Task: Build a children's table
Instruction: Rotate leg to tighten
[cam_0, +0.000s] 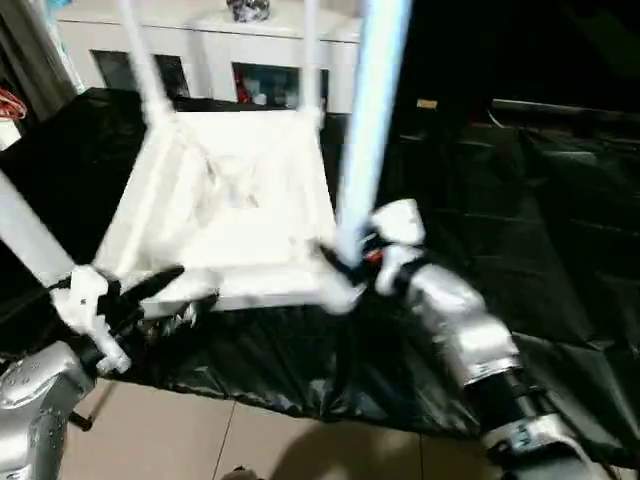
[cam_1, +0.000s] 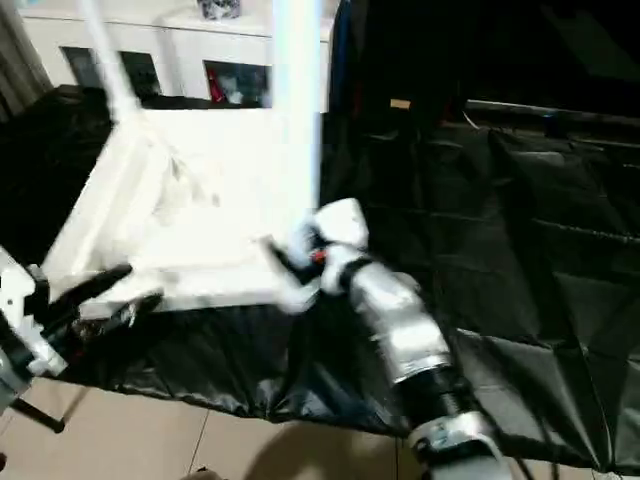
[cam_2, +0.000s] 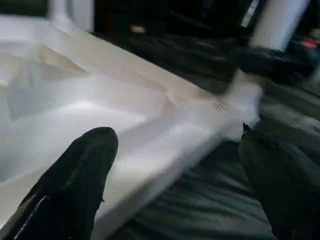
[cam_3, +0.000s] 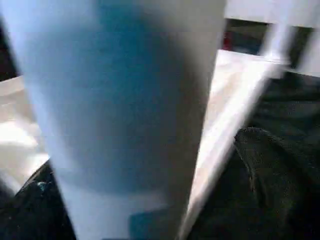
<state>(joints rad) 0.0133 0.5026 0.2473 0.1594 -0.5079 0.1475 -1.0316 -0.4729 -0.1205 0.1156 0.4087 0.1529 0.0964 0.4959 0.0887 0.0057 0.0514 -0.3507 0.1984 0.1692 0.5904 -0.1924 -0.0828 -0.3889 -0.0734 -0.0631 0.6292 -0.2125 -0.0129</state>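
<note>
The children's table lies upside down on a black sheet, its white top (cam_0: 240, 200) showing the ribbed underside. Legs stand up from its corners: a near-right leg (cam_0: 370, 120), a near-left leg (cam_0: 25, 235) and two far legs (cam_0: 145, 60). My right gripper (cam_0: 345, 262) is at the base of the near-right leg (cam_3: 125, 100), open, with the leg between its fingers (cam_3: 265, 165). My left gripper (cam_0: 165, 300) is open at the near-left part of the front rim (cam_2: 165, 150), one black finger (cam_2: 75, 180) on each side of that rim.
A black sheet (cam_0: 520, 200) covers the floor under the table and far to the right. Pale tiles (cam_0: 200, 430) show in front of it. A white cabinet with glass doors (cam_0: 210, 50) stands behind the table.
</note>
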